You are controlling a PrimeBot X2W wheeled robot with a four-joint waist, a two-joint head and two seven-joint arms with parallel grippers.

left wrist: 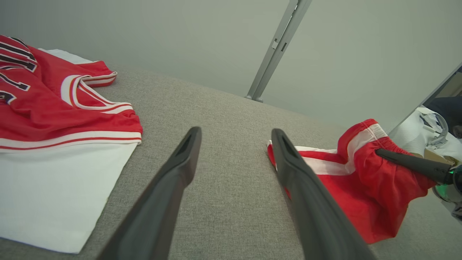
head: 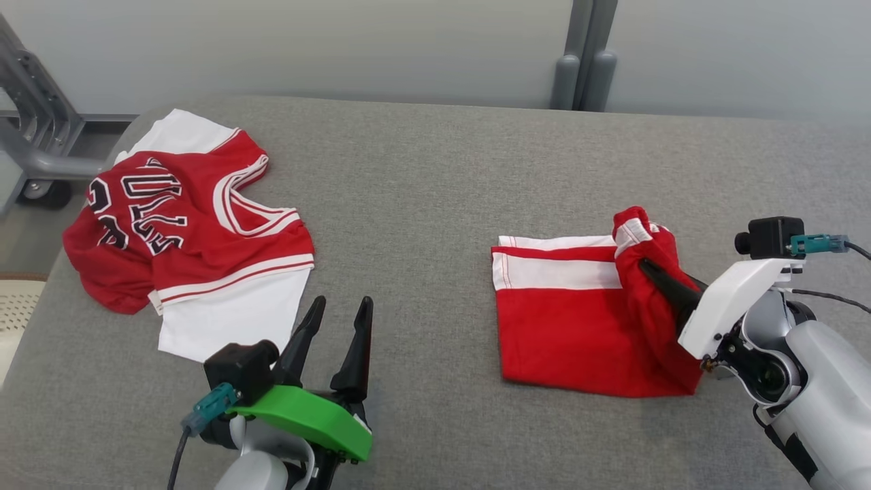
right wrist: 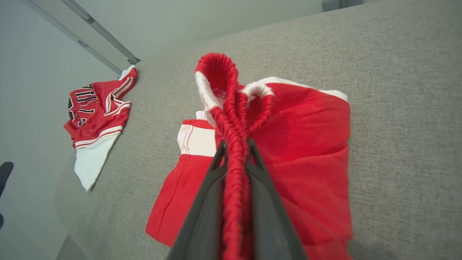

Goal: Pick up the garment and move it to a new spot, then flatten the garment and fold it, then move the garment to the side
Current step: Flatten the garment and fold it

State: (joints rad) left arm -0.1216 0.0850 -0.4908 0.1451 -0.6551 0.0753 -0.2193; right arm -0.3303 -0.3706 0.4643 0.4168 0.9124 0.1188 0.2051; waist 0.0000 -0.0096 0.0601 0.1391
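Grey woven fabric covers the wide padded surface (head: 435, 170) in front of you, backed by a pale wall (head: 306, 47) with a grey post (head: 584, 64) and, at far left, a metal frame (head: 37, 136). The red shorts (head: 565, 333) lie on the right half, mostly flat, with a white band toward the wall. Their gathered elastic waistband is bunched and lifted at the right side. Your right gripper (head: 645, 265) pinches that waistband, its dark fingers pressed close around it. Your left gripper (head: 342, 306) hovers with fingers spread, well apart from the shorts and just beside a red-and-white jersey (head: 184, 224) crumpled on the left.
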